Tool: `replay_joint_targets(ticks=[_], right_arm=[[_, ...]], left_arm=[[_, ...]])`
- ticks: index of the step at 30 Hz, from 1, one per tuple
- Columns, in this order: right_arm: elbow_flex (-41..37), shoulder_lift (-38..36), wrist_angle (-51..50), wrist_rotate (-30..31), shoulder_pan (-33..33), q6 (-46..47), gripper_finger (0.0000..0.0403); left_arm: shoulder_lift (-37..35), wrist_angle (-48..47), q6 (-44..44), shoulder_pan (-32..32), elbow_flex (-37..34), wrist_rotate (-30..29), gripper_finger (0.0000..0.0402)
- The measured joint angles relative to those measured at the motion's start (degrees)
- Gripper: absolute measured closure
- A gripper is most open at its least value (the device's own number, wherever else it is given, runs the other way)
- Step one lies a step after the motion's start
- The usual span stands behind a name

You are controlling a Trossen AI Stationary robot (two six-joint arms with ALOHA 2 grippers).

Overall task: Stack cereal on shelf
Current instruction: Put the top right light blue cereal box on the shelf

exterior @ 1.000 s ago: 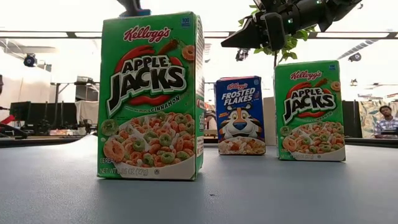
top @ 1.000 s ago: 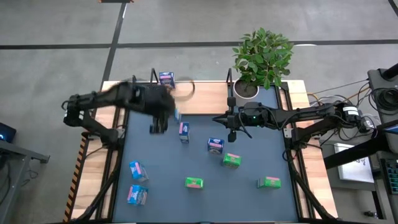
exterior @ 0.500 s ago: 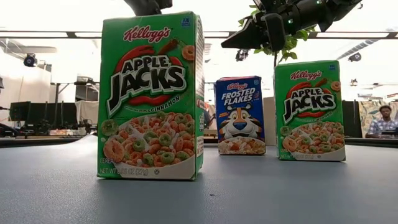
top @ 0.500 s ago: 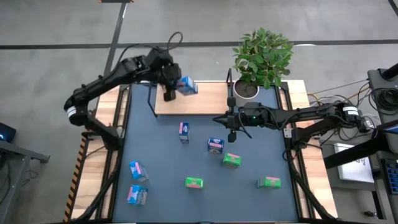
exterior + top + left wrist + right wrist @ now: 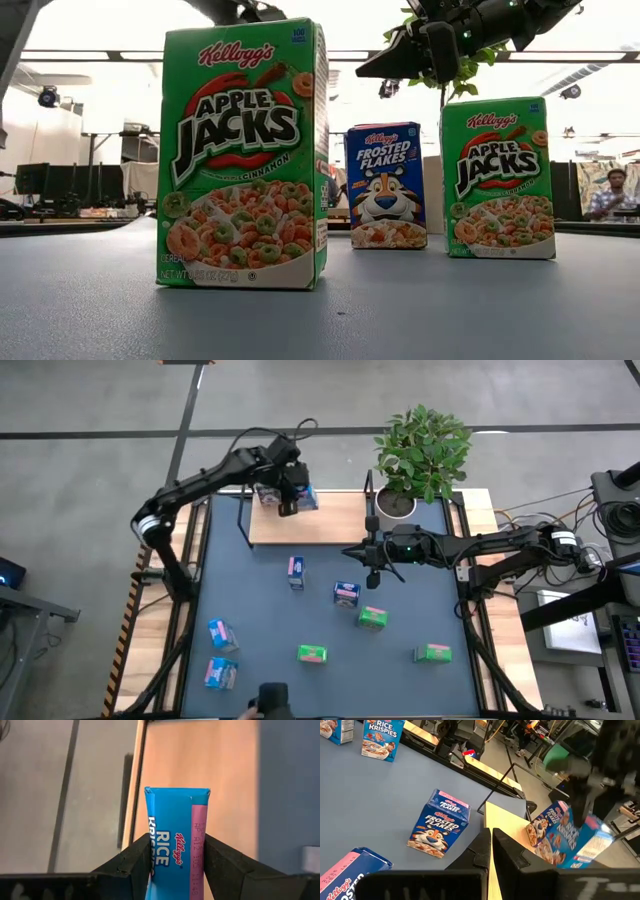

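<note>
Barely started, by the look of it. One Rice Krispies box is clamped between the left gripper fingers and is held over the far-left end of the shelf, not yet set down. Another box sits there already. Seven boxes are left on the table, like the Frosted Flakes. The right gripper is parked mid-table, fingers pressed together, nothing held.

A robotics lab: a blue-topped desk on a bare concrete floor, cabled arms, ceiling light strips, and a person seated at far workstations.
</note>
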Motion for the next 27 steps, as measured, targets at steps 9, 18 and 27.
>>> replay_joint_targets(ticks=[9, 18, 27], right_arm=[[0.00, 0.00, -0.16, 0.00, 0.00, 0.01, 0.0394], [0.00, 0.00, -0.81, 0.02, 0.01, 0.62, 0.0394], [0.00, 0.00, -1.84, 0.05, 0.00, 1.61, 0.0394]], left_arm=[[9.18, -5.40, 3.65, 1.98, 10.88, -1.45, 0.0256], [18.90, -15.03, 5.84, 4.32, 24.98, 2.34, 0.0256], [21.02, -17.22, 5.85, 6.73, 26.35, 3.26, 0.0256]])
